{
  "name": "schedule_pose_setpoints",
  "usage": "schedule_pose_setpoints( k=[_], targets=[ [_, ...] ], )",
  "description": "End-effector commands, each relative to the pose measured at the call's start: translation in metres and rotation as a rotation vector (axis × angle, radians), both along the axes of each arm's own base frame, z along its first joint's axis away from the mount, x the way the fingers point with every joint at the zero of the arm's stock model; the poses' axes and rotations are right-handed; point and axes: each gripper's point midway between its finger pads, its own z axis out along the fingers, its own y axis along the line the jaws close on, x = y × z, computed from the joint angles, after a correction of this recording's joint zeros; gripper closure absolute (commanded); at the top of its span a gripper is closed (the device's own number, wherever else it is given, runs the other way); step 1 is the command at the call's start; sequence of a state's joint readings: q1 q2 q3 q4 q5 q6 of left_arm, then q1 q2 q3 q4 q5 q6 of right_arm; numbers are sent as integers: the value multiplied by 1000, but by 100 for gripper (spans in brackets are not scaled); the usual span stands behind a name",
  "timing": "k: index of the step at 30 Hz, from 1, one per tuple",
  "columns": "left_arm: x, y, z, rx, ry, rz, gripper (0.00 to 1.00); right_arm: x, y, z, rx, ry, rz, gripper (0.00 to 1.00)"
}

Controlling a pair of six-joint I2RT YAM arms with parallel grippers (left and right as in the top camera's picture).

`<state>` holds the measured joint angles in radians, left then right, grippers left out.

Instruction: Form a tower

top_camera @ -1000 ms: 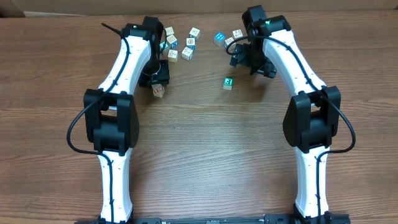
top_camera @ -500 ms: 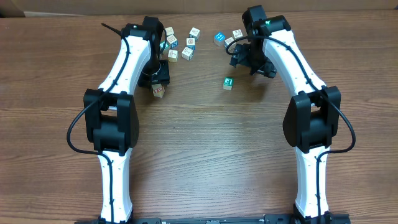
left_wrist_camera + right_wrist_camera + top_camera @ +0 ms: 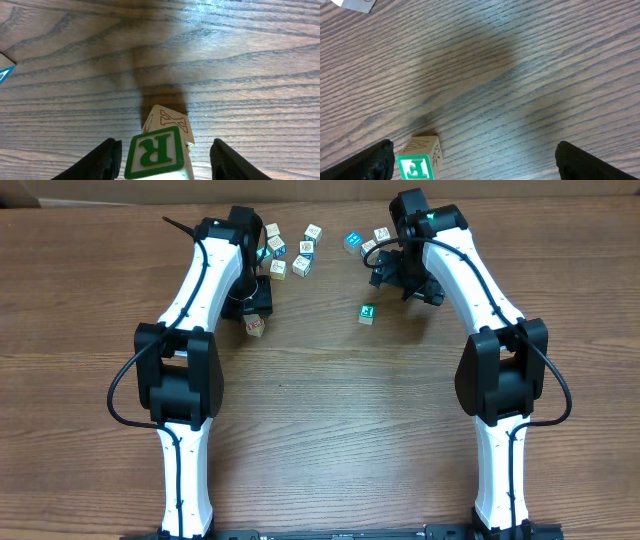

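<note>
Now two-cube tower (image 3: pixel 157 152) stands between parted left fingers (image 3: pixel 102 161); right fingers (image 3: pixel 374 161) wide, empty

The left gripper (image 3: pixel 164 160) has eased its jaws wider: its fingers (image 3: pixel 106 159) now stand clear of the tower (image 3: pixel 156 152) on both sides, at the wrist frame's bottom edge, upper left of centre overhead.
</note>
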<state>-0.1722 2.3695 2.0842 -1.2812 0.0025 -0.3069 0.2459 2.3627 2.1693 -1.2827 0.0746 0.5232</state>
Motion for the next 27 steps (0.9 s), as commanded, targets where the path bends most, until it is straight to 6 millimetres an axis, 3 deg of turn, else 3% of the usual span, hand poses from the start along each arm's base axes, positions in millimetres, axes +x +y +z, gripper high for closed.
schedule_pose_setpoints(
  k=[1,27],
  targets=[
    [9,6,16,5,-50,-4,45,1,3,19,12,-41,5,0],
    [8,0,8,4,-46,-19,40,1,3,19,12,-41,5,0]
  ],
)
